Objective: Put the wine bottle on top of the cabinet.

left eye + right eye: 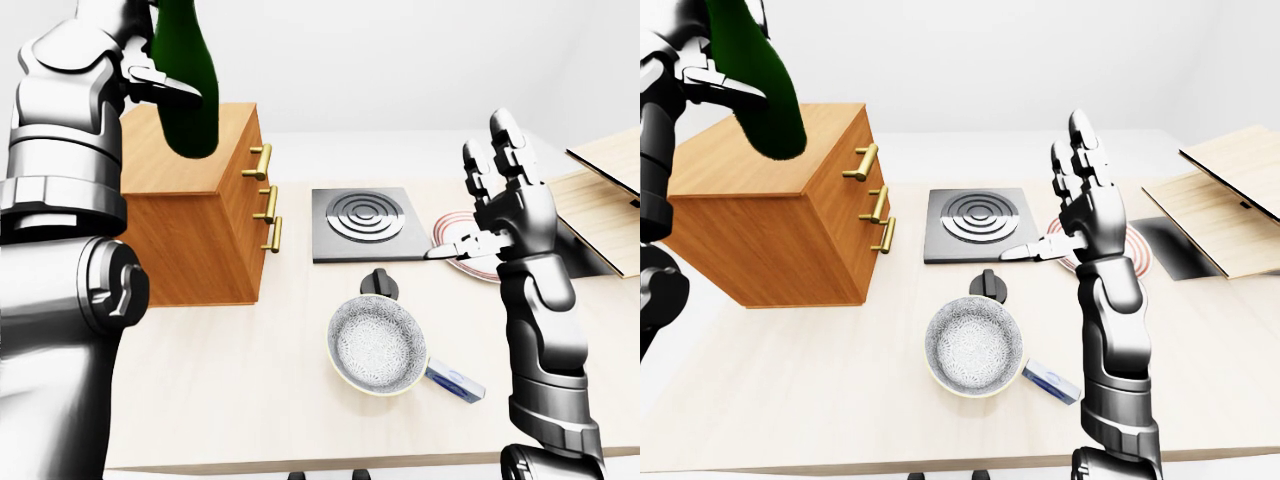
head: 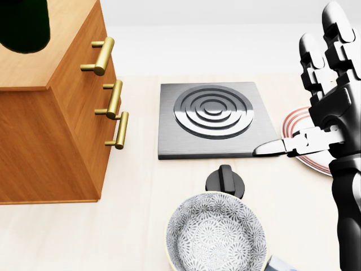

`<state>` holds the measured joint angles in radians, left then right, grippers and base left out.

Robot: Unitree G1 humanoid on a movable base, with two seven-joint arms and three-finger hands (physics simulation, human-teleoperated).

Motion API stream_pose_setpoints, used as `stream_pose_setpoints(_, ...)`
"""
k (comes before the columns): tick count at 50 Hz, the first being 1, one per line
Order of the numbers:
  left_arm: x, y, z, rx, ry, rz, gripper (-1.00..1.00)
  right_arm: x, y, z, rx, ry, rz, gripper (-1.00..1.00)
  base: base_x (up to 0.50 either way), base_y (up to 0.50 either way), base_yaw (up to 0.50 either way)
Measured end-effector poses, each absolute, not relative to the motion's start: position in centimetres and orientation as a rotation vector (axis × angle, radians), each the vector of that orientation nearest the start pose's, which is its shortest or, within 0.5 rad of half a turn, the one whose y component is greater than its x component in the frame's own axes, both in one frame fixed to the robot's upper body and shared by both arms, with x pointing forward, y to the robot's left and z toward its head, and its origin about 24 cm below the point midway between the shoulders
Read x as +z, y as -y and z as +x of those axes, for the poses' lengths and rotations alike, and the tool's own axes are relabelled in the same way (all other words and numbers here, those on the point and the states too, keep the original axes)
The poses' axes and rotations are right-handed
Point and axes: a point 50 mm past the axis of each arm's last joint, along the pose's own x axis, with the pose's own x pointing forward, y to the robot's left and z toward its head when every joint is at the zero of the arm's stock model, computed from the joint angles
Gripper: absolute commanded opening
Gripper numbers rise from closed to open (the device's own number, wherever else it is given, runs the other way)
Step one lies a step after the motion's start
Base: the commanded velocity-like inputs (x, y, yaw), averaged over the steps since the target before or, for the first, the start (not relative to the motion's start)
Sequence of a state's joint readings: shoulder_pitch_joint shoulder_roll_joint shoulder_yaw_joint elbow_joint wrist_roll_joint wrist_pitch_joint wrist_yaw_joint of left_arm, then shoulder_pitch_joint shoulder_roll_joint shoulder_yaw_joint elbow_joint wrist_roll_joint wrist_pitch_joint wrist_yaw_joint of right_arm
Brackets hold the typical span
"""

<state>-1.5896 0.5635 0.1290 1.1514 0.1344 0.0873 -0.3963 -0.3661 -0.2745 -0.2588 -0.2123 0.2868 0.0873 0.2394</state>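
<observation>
Above the cabinet [image 1: 200,200], wine bottle [image 1: 187,85] apparently clasped by left fingers [image 1: 165,84], right fingers [image 1: 510,150] splayed

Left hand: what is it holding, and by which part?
The wine bottle, gripped by the left hand on its body; right hand open, empty.

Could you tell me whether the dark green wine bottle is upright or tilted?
Tilted: the dark green wine bottle, gripped by the left hand, leans above the wooden cabinet in the right-eye view.
</observation>
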Motion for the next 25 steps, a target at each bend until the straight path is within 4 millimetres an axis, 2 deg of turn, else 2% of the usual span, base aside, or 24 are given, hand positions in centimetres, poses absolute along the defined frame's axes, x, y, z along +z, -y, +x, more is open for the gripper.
stream_pose_setpoints(9,35.5,-23.5,40.5,-0.065,0.24,0.406,-1.0,19.8,20.9,28.8,0.147,0.529,-0.03,1.0,0.0,0.0,0.0)
stream_pose_setpoints(25,35.1,-24.6,40.4,-0.025,0.245,0.317,-1.0,19.1,20.9,28.7,0.143,0.503,-0.028,1.0,0.0,0.0,0.0)
